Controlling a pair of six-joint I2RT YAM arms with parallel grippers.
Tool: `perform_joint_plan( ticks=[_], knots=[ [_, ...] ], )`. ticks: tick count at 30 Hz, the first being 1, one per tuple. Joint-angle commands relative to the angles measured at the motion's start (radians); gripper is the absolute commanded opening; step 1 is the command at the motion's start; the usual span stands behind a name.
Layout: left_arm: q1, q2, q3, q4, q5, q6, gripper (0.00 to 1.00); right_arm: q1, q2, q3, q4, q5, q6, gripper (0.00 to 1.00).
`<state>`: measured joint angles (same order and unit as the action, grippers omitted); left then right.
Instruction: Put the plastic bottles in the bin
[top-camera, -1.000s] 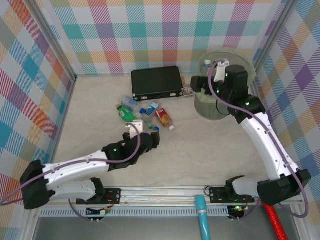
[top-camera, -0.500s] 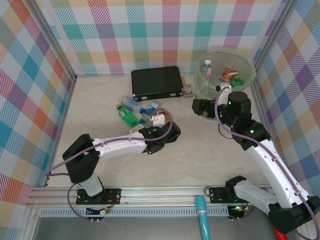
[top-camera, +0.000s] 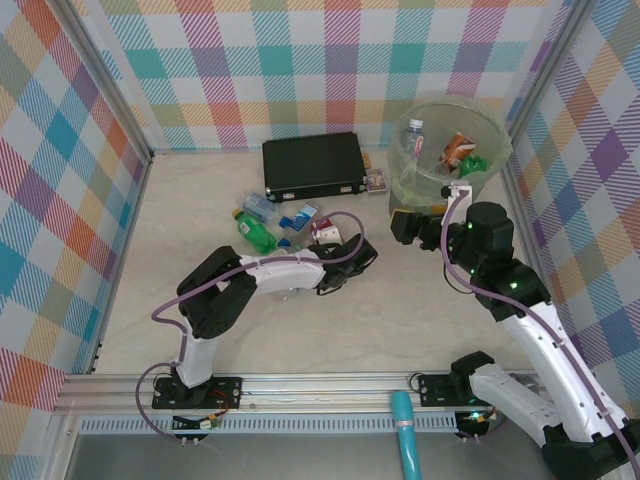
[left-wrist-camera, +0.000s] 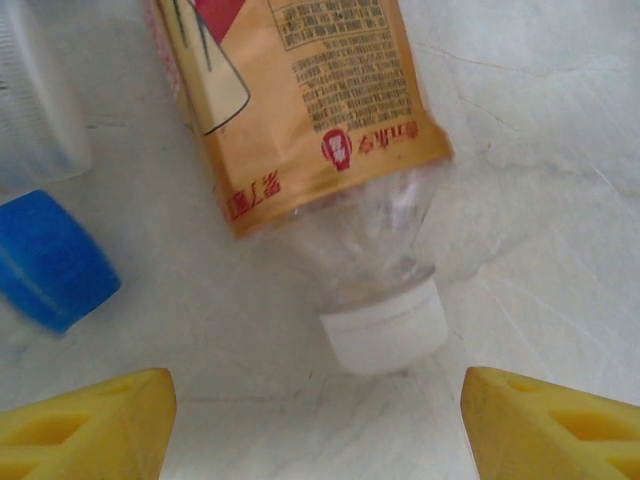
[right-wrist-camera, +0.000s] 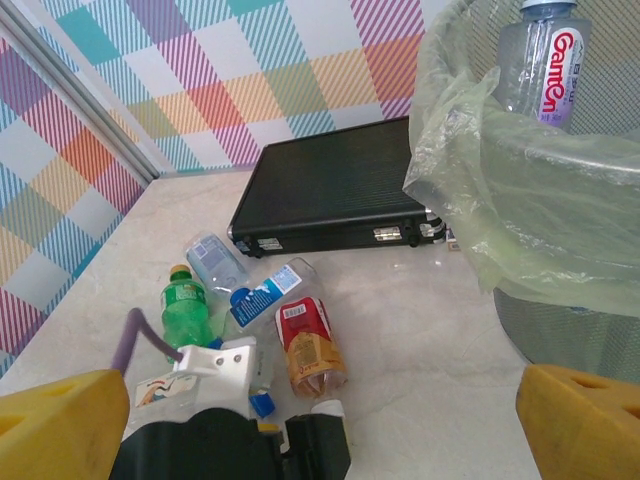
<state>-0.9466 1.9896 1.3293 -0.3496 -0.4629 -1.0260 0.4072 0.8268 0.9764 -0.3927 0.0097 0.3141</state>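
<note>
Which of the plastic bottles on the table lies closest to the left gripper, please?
The bottle with the orange-brown label and white cap: its cap sits just ahead of the left gripper, while the green bottle lies farther off.

- Clear plastic bottle with a brown-gold label (left-wrist-camera: 330, 130): thin, glossy, transparent wall; the label is a shiny printed film; white plastic cap (left-wrist-camera: 385, 335) matt and finely ribbed.
- Blue plastic cap (left-wrist-camera: 50, 260): smooth, with a dull sheen.
- Pale table (left-wrist-camera: 540, 200): smooth, stone-like veining, faint sheen.
- Flat black rectangular case (right-wrist-camera: 335, 190): matt, finely ribbed lid; bright metal latches (right-wrist-camera: 385, 235).
- Round grey bin (right-wrist-camera: 570, 330): wire mesh, lined with a thin, crinkled plastic bag (right-wrist-camera: 460, 130).
- Green plastic bottle (right-wrist-camera: 185, 318): glossy, see-through.
</note>
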Motion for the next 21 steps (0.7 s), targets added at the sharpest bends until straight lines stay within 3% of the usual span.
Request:
perform_joint_plan(
  ticks=[1,11,21],
  knots=[
    [0.023,0.045,0.045,0.037,0.001,-0.018,0.75,0.005,-0.011,-0.012,0.016,-0.019,-0.006,0.99],
    [0.074,0.115,0.071,0.063,0.026,-0.014,0.73,0.006,-0.017,-0.026,0.017,-0.037,0.005,0.99],
    [0.075,0.077,0.042,0.165,0.073,0.040,0.31,0.006,-0.016,-0.033,0.002,-0.039,0.041,0.99]
  ],
)
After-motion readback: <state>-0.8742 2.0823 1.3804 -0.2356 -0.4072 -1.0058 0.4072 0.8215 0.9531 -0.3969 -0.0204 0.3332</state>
